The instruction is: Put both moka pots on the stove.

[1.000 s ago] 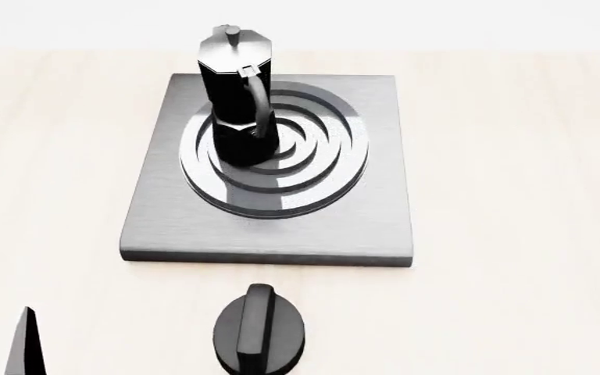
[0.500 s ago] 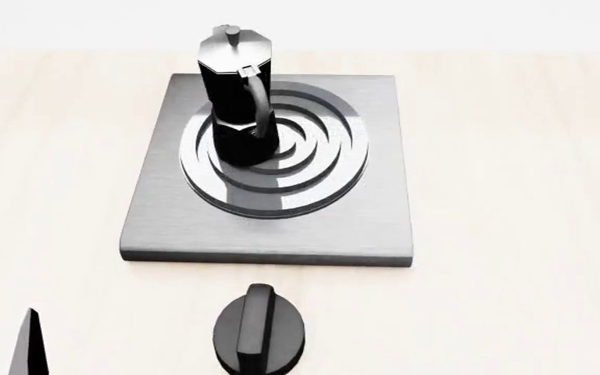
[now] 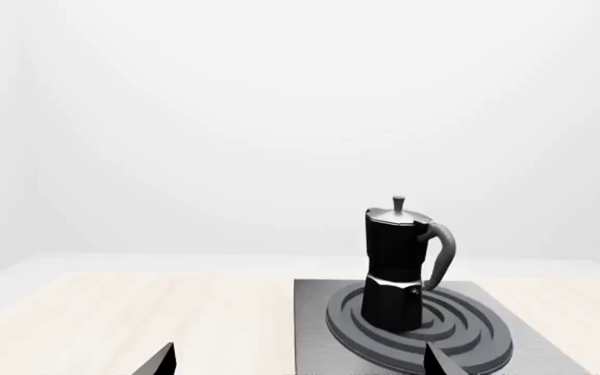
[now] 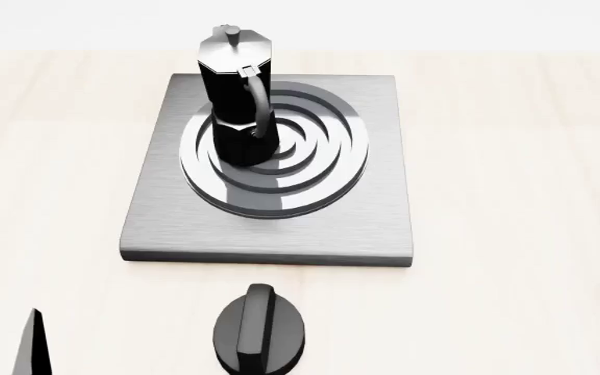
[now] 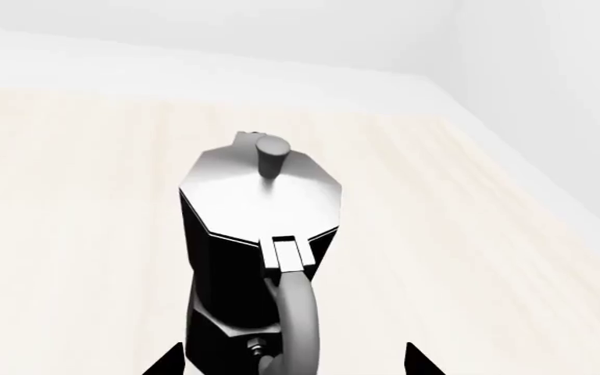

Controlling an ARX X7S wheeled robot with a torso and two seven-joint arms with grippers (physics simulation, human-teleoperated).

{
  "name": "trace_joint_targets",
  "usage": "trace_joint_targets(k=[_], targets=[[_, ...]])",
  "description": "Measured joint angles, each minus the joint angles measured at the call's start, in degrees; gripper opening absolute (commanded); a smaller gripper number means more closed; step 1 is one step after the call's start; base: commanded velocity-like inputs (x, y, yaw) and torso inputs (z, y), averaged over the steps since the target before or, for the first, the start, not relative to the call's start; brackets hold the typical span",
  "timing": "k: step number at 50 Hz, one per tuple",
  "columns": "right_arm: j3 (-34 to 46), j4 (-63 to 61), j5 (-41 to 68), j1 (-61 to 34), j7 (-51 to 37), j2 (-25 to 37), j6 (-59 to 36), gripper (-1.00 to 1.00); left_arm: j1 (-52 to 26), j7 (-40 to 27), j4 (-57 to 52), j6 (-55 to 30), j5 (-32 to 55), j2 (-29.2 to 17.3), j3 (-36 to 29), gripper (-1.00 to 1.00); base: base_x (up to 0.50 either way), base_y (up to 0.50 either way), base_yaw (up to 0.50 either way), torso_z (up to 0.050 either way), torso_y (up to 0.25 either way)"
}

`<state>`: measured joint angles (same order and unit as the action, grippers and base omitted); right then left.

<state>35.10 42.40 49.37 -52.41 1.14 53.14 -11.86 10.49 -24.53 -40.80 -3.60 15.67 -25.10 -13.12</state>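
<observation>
One moka pot (image 4: pixel 235 101) stands upright on the stove (image 4: pixel 383 226), on the left part of the ring burner (image 4: pixel 311 187), handle toward the near side. Judged from that, half the task is done.

The second moka pot (image 5: pixel 258 258) shows only in the right wrist view. It is upright on the pale wooden table (image 5: pixel 60 234), handle toward the camera, well off the stove, since no plate appears around it. The right gripper (image 5: pixel 291 361) has its two finger tips spread wide, one on either side of the handle and lower body, with a gap to the pot on both sides. It holds nothing.

The left gripper (image 3: pixel 298 363) is also spread wide and empty. It sits low over the table on the near side of the stove and faces the placed pot. One left finger tip (image 4: pixel 33 344) shows at the near left edge of the head view.

Step in hand, as I judge it: reaching for the second pot. The next move calls for advancing until handle or body sits between the fingers, closing, lifting, and setting down on the free right part of the burner, clear of the first pot.

The black dial knob (image 4: pixel 260 328) lies near of the stove, untouched.

No brand, label or writing is readable anywhere.
</observation>
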Motion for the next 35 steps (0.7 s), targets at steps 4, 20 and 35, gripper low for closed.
trace_joint_targets(k=[4,20,35], targets=[[0.1,1.0,-0.4,-0.6,0.1,-0.6,0.1,1.0,-0.1,0.1,0.5,0.3,-0.1,0.0,-0.1,1.0,0.0,0.0,0.0,0.0,0.0],[0.9,5.9,-2.5,-3.9,1.2,-3.3,0.7,1.0,-0.2,-0.1,0.7,0.4,-0.1,0.0,-0.4,1.0,0.0,0.0,0.0,0.0,0.0],[2.0,15.4,-5.4,-7.0,3.7,-7.4,3.8,1.0,-0.4,-0.5,0.2,-0.3,0.0,-0.2,-0.7,1.0,0.0,0.0,0.0,0.0,0.0]])
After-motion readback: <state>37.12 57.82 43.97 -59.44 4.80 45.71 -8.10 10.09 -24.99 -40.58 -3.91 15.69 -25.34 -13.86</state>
